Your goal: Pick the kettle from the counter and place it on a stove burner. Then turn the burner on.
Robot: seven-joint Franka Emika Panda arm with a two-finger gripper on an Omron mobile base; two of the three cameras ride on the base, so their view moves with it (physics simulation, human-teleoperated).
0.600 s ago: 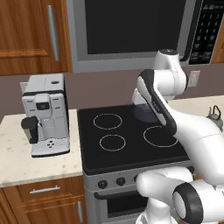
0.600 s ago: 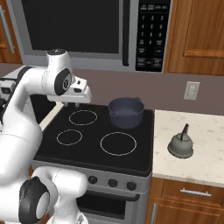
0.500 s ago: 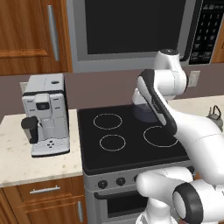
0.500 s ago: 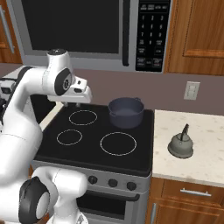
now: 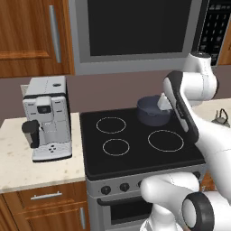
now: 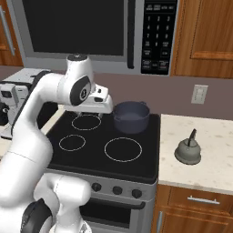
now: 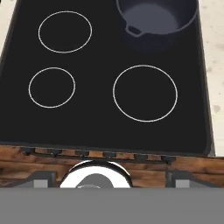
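Everything I see is evenly and softly lit, with no single lamp I can place. The black cooktop (image 7: 109,122) is matte, free of glare, its white rings crisp. The pot (image 7: 157,22) throws no visible shadow onto the glass beside it. The kettle (image 6: 188,150) sits sharp on the pale counter (image 6: 209,168). My views look slightly soft and pixelated, with no motion blur.
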